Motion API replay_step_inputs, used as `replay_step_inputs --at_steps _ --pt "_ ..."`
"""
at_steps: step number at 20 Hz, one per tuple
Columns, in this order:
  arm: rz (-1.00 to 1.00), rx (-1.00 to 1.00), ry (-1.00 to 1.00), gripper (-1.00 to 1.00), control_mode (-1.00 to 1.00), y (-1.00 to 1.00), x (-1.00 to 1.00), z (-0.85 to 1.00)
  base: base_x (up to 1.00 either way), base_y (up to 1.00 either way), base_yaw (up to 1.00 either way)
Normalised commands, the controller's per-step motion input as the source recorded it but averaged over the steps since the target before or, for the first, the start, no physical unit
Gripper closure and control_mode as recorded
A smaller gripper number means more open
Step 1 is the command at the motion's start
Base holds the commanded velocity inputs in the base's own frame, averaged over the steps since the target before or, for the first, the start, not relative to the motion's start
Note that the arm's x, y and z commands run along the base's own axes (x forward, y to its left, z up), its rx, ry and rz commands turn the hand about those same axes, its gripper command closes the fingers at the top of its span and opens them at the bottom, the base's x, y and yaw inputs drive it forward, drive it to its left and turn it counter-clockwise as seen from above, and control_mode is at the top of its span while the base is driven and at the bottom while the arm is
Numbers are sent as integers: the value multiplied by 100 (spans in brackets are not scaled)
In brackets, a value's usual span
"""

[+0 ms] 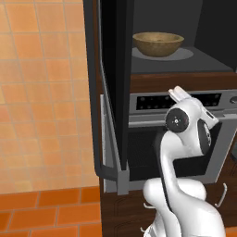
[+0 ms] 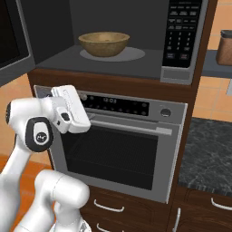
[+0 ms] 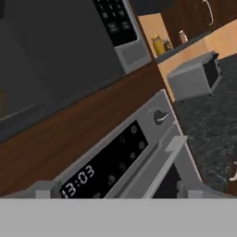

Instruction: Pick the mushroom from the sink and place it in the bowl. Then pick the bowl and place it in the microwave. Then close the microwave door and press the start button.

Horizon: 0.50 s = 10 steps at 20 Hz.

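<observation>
With the bowl [image 1: 157,44] already seated on the round turntable plate [image 1: 185,54] inside the microwave [image 1: 203,28], the remaining work, by my judgement, is the door and the start button, and the relation that governs the coming move is where the microwave door [image 1: 111,92] lies from the tool. In the left base view, reading from the left, the door stands swung fully open, a tall dark panel presented nearly edge-on, its long axis vertical and its lower end reaching down in front of the oven [image 1: 152,152]. The gripper [image 1: 179,94] sits to the right of that panel and below the cavity, level with the oven's control strip, close to the oven front. The door therefore lies to the arm's left and extends above the hand. In the right base view the same order holds: a corner of the door at the upper left, then the gripper [image 2: 50,92] against the left end of the oven panel, then the bowl [image 2: 103,43] above and to the right, then the microwave keypad [image 2: 181,27] farthest right. The jaws stand wide apart and hold nothing. Whether the mushroom is in the bowl cannot be told from these angles. A sweep from outside the door's free edge appears necessary.
</observation>
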Motion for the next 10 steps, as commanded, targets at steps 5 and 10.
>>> replay_step_inputs --at_steps 5,10 --pt "-20 -27 -21 -100 -100 42 -53 -5 0 0 0" --pt "-26 -31 -18 -100 -100 50 -60 -44 0 0 0"
